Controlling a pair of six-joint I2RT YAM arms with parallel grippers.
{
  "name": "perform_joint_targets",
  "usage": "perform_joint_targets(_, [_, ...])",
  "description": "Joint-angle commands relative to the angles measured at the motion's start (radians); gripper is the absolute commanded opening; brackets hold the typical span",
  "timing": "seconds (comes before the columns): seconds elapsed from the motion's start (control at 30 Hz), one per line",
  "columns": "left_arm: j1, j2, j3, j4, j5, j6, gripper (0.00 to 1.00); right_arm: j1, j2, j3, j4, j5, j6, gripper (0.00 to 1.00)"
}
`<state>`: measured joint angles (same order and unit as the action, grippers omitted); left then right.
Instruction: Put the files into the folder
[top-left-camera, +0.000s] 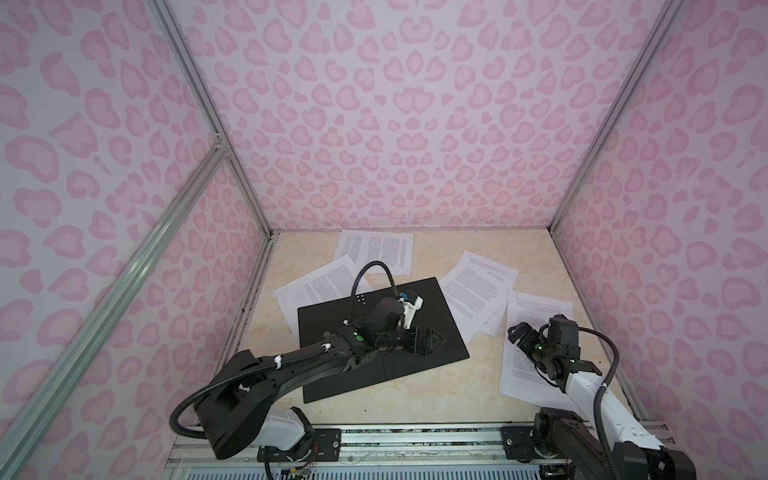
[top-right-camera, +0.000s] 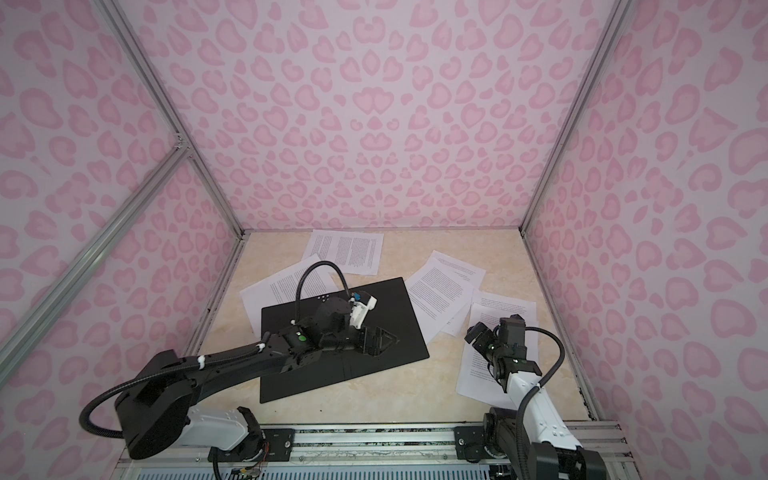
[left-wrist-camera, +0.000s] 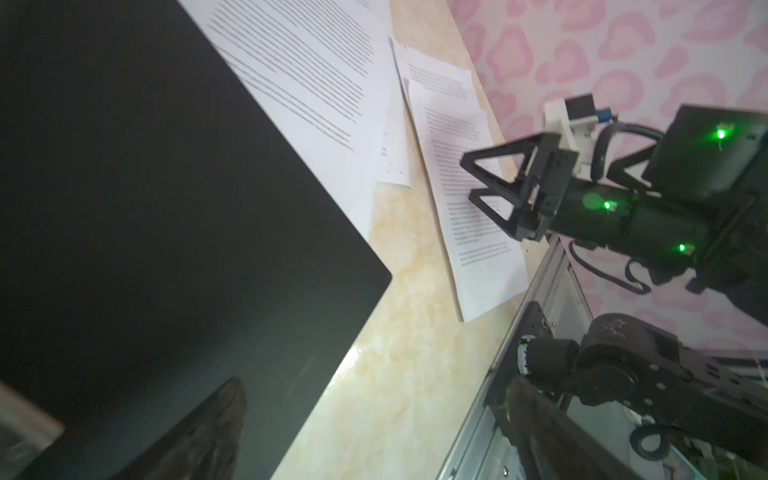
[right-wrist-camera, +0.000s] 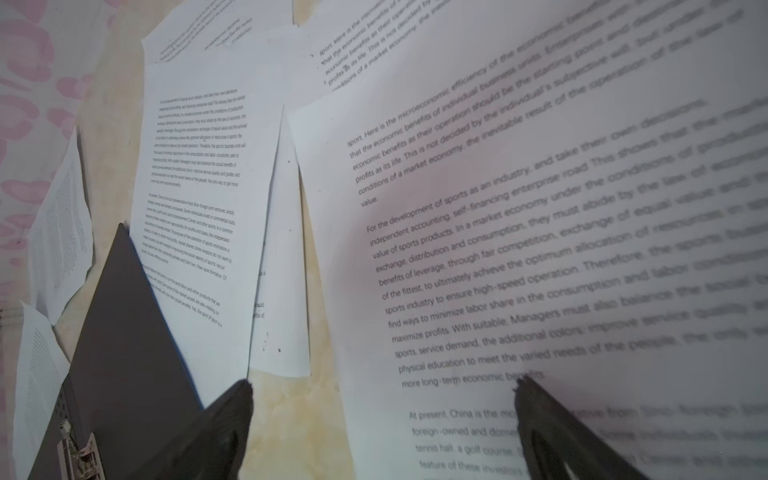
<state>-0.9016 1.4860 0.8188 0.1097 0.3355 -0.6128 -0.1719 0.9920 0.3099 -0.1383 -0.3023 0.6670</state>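
Folder (top-left-camera: 440, 316) lies open, black inside up, in both top views. My left gripper (top-left-camera: 436, 341) hovers over it, jaws wide, empty. Files (top-left-camera: 376, 249) lie scattered around the folder.

Left wrist view: right gripper (left-wrist-camera: 467, 174) spread wide above the sheet (left-wrist-camera: 482, 274) right of the folder, holding nothing.

Right wrist view: that sheet looks thin, floppy and flat to the table, so I'd pinch its folder-side edge.
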Motion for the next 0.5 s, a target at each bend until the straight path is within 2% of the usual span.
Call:
perform_joint_targets(0.0, [-0.103,0.153,0.119,0.034,0.068,0.015,0.96,-0.044,0.097,0.008,0.094,-0.144,-0.013,0.97])
perform_joint_targets(0.23, [-0.193,0.474,0.353,0.074,0.127,-0.057,0.92,-0.049,0.133,-0.020,0.176,-0.206,0.031,0.97])
perform_joint_targets(0.47, [-0.197,0.644,0.505,0.074,0.156,-0.117,0.90,-0.049,0.163,-0.046,0.235,-0.269,0.051,0.97])
